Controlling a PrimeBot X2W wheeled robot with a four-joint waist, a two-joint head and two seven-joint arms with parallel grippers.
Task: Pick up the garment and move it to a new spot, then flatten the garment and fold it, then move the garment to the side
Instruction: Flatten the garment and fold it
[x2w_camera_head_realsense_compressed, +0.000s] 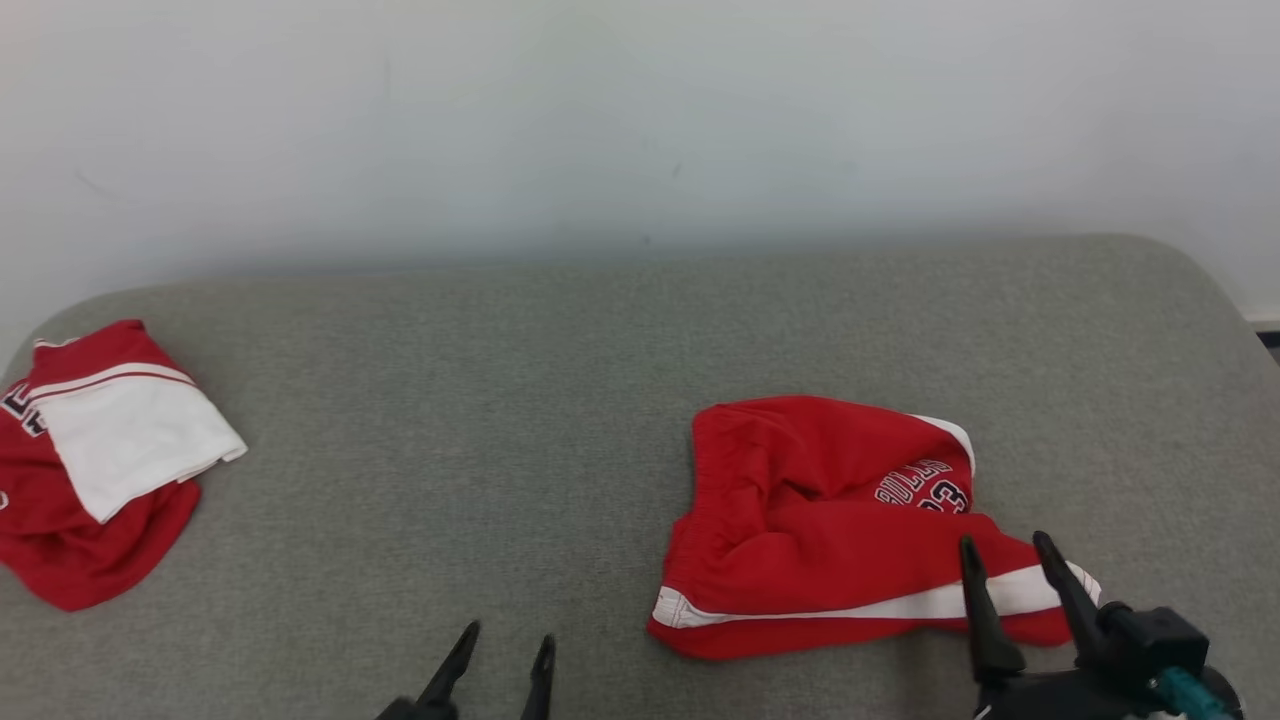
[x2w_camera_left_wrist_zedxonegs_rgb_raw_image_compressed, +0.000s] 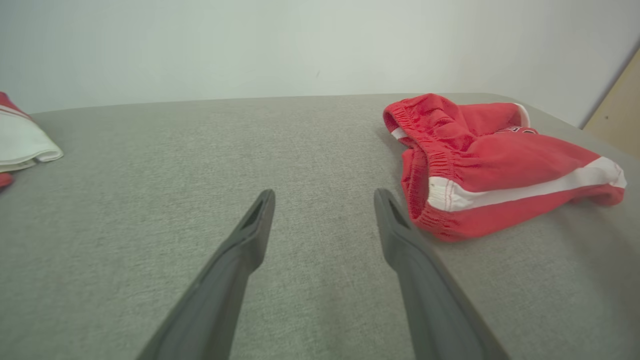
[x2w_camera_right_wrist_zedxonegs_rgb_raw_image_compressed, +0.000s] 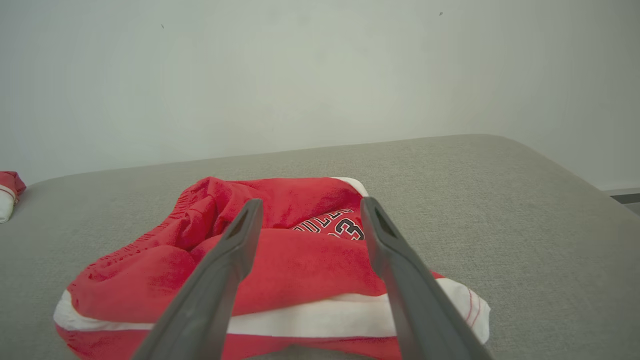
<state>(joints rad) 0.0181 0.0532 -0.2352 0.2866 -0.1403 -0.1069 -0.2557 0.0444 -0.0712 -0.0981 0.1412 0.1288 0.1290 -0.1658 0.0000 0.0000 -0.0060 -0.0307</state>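
With right gripper (x2w_camera_head_realsense_compressed: 1003, 545) and left gripper (x2w_camera_head_realsense_compressed: 510, 635) both apart and empty, the right should probably sink onto the raised fold of the shorts (x2w_camera_head_realsense_compressed: 800, 520) near the front edge of the bed (x2w_camera_head_realsense_compressed: 500, 400) before closing.

The left claw (x2w_camera_head_realsense_compressed: 508, 635) pokes up from the bottom edge of the head view, a little left of centre, showing its two dark fingertips and a bit of the body beneath them. Both fingers tilt slightly to the right and stand apart. In the left wrist view the two long fingers (x2w_camera_left_wrist_zedxonegs_rgb_raw_image_compressed: 240, 260) rise from the bottom edge and splay wide, tips well separated. The right claw (x2w_camera_head_realsense_compressed: 1003, 541) sits at the lower right of the head view, higher in the frame than the left. Its fingers lean up and to the left and are likewise spread. Below them is its black wrist block (x2w_camera_head_realsense_compressed: 1150, 640), with a teal cable (x2w_camera_head_realsense_compressed: 1190, 695) in the corner. In the right wrist view they are parted just as wide.
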